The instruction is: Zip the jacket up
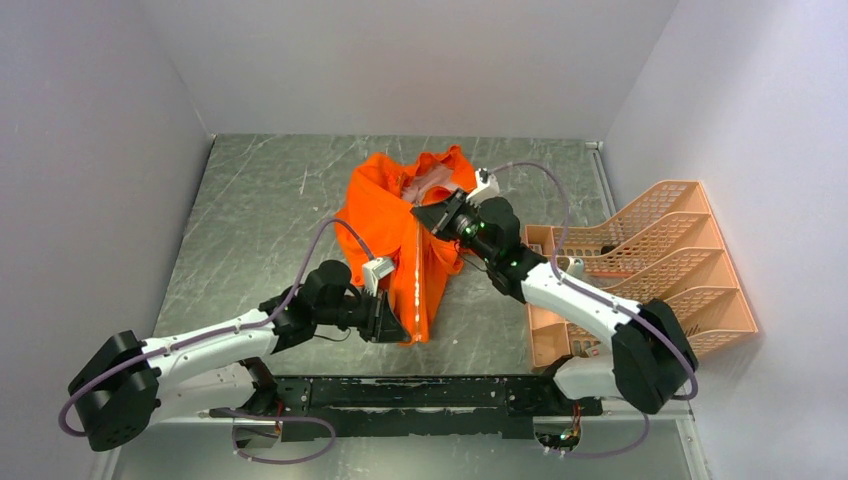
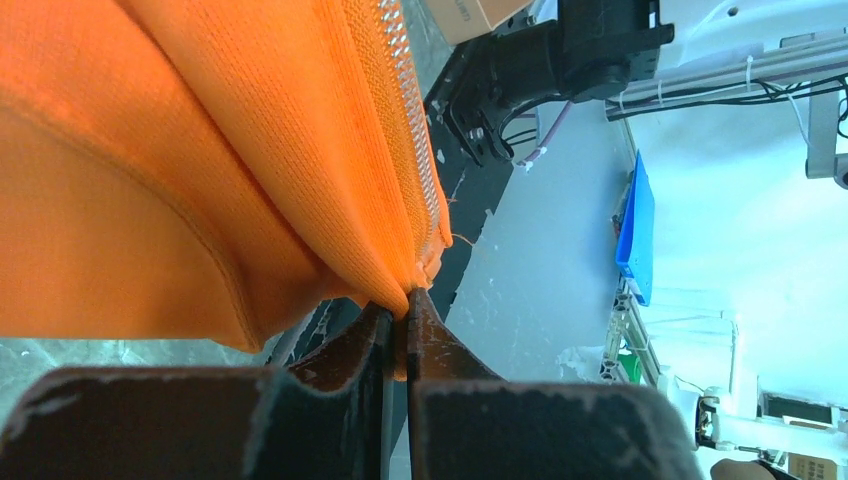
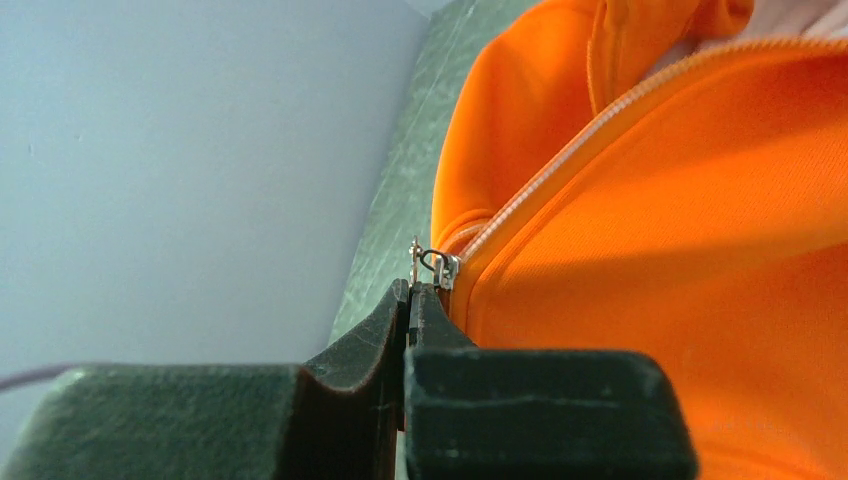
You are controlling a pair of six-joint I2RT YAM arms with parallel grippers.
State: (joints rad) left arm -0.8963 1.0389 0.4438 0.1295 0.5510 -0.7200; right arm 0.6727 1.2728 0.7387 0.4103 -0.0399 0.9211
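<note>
The bright orange jacket is held up off the grey table, its light zipper running down the front. My left gripper is shut on the jacket's bottom hem beside the zipper's lower end; in the left wrist view the orange fabric is pinched between the fingertips of that gripper. My right gripper is shut on the metal zipper pull near the collar; in the right wrist view the pull sticks out from that gripper's closed tips, with open zipper teeth running away from it.
A peach basket rack stands at the right side of the table, close to my right arm. Grey walls close in the left, back and right. The arms' black base rail lies along the near edge.
</note>
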